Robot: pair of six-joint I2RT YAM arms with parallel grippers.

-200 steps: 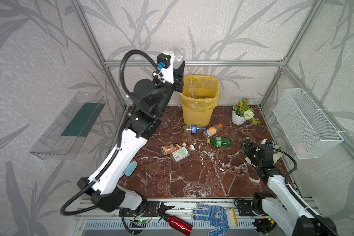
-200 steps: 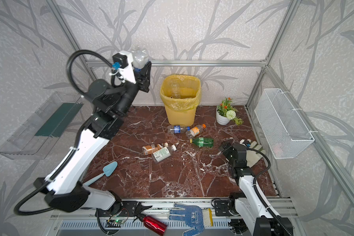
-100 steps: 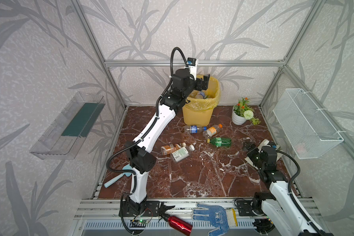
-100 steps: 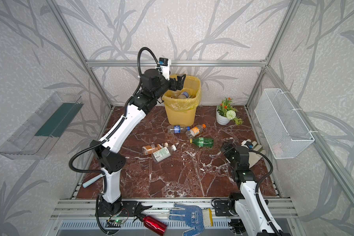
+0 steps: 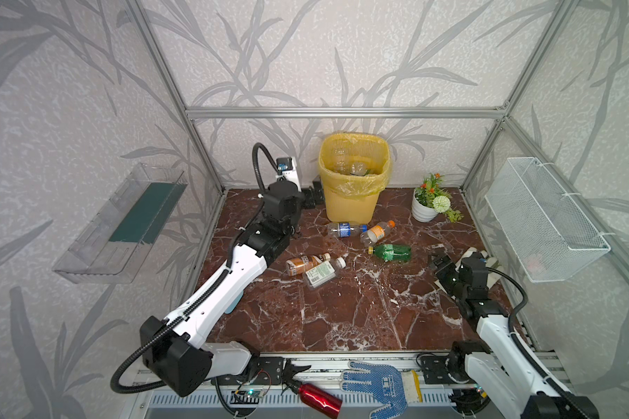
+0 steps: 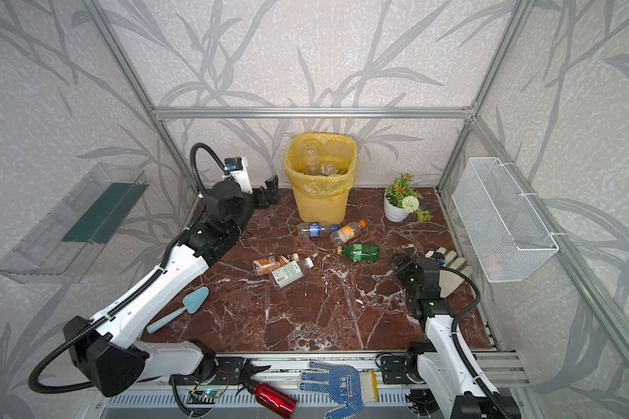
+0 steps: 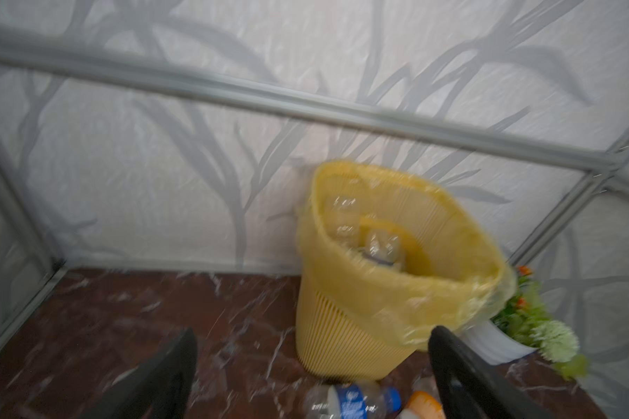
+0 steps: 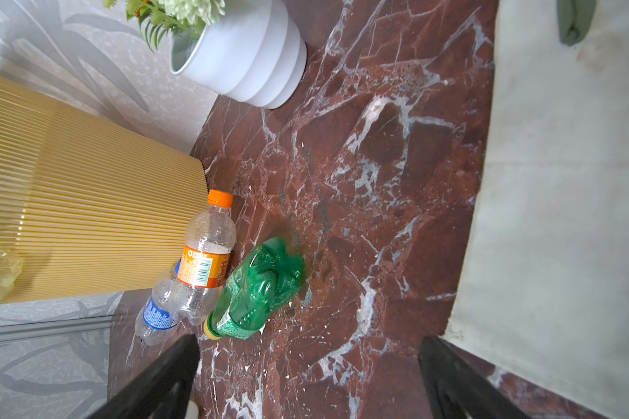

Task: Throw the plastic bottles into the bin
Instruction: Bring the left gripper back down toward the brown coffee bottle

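Finds the left gripper [image 5: 316, 193] with jaws spread wide and nothing between them, just beside the bin [image 5: 353, 206], on its left in both top views; cannot tell whether touching its wall. Sees the bin upright against the back wall, lined with a yellow bag, with several clear bottles [image 5: 353, 168] lying inside. Counts five more on the marble floor [image 5: 360, 319]: a blue-label bottle [image 5: 344, 229] lying at the foot of the bin, an orange-capped bottle [image 5: 376, 232] against it, a green bottle [image 5: 391, 252] just in front of those two, and, apart toward the left arm, a brown bottle [image 5: 305, 262] side by side with a white-capped bottle [image 5: 322, 272]. Finds the right gripper [image 5: 438, 263] also spread open and empty, low over the floor to the right of the green bottle and apart from it, with a pale cloth [image 8: 560, 181] just beside. Notes a potted plant [image 5: 427, 208] right of the bin and a red metal bottle [image 5: 318, 395] on the front rail.
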